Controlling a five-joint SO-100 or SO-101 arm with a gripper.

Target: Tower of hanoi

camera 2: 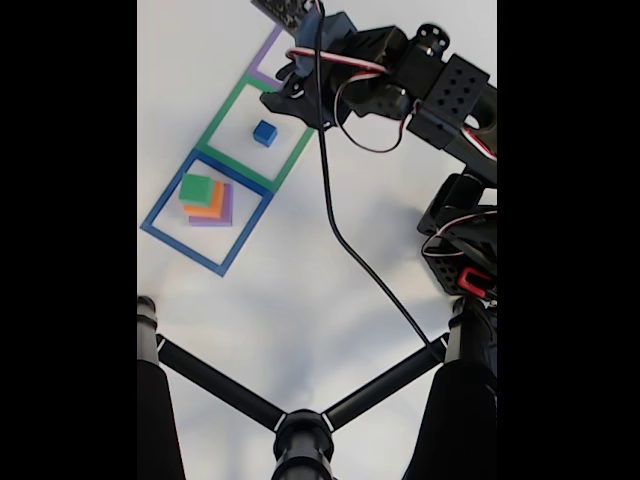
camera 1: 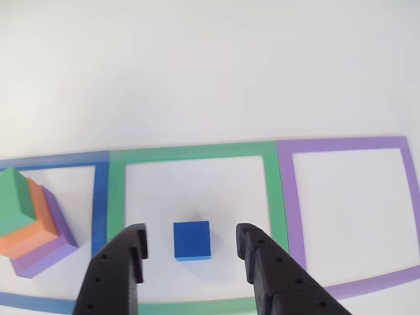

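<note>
I can read no text, label, number or brand on anything here; the blocks and the coloured frames carry no writing.

black arm [camera 2: 440,85] (red-and-white wires, black cable), matte perforated jaws.

In the other view I saw three taped squares [camera 1: 197,152] in a row on the table [camera 1: 197,65]. A small cube [camera 1: 192,240] sat inside the middle square, between my gripper's [camera 1: 192,248] spread fingers, touching neither. In the square to its left stood a stack of three blocks [camera 1: 33,223], largest at the bottom. In the fixed view, the arm [camera 2: 420,85] reached over the row from the right.
</note>
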